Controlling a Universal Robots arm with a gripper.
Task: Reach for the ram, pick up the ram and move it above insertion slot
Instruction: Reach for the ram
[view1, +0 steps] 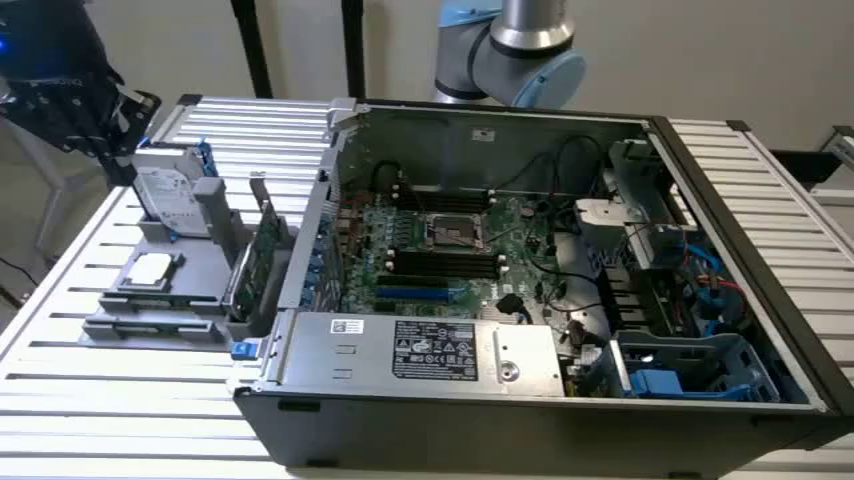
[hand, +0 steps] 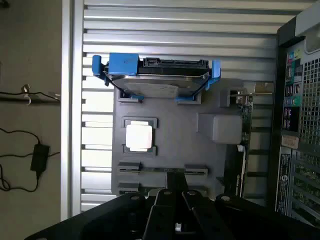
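Note:
The ram (hand: 162, 170) is a thin green stick standing on edge between two grey clips at one end of the grey holder tray (hand: 175, 117). My gripper (hand: 175, 184) hangs above it, fingers pressed together and holding nothing; its tips line up over the middle of the stick. In the exterior view the dark gripper (view1: 91, 122) hovers high over the tray (view1: 160, 300), at the exterior view's left. The open computer case (view1: 534, 290) holds the motherboard with its black insertion slots (view1: 441, 265), far from the gripper.
The tray also carries a hard drive in a blue caddy (hand: 157, 75), a square processor (hand: 138, 136) and a tall green expansion card (view1: 267, 250) beside the case wall. All of it stands on a slatted metal table (view1: 80, 400). Cables lie on the floor (hand: 35, 155).

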